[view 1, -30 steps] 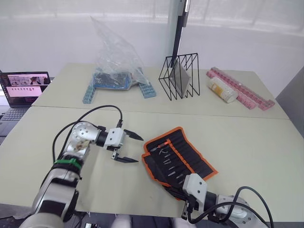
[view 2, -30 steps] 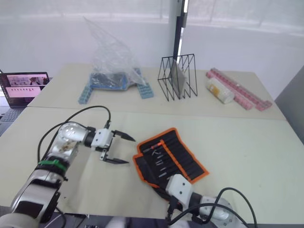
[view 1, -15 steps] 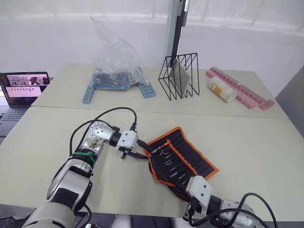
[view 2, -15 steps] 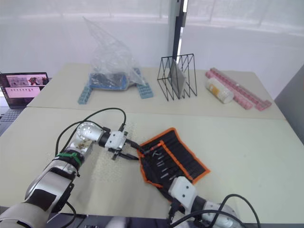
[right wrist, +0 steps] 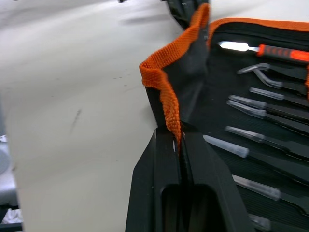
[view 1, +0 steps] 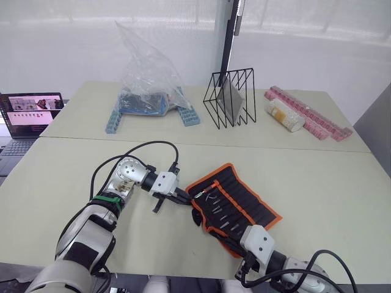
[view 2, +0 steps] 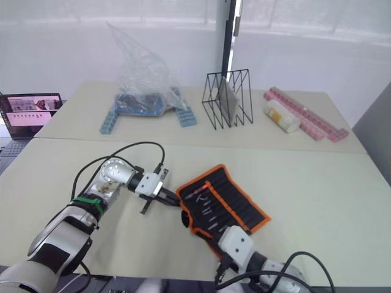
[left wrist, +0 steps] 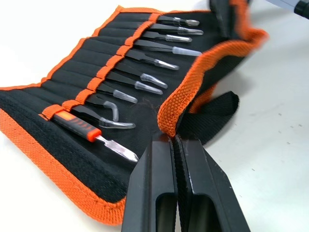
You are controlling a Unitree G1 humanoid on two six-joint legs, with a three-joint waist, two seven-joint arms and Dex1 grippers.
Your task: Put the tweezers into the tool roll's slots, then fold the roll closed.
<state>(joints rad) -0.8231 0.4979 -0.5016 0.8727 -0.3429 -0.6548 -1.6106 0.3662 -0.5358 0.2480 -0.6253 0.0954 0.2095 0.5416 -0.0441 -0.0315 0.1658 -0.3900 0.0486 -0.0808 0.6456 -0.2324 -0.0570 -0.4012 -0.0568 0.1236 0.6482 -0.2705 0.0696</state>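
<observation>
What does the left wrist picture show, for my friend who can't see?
The left end effector pinches the orange edge of the open black tool roll, lifting it. Inside, the tweezers sit in the slots, beside an orange-handled knife.

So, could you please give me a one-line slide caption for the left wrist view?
Left gripper shut on the orange-edged flap of the tool roll, tweezers seated in its slots.

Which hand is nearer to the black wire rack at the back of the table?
Left. The left hand grips the tool roll's flap edge at the end nearer the wire rack; the right hand grips the same edge farther from the rack.
</observation>
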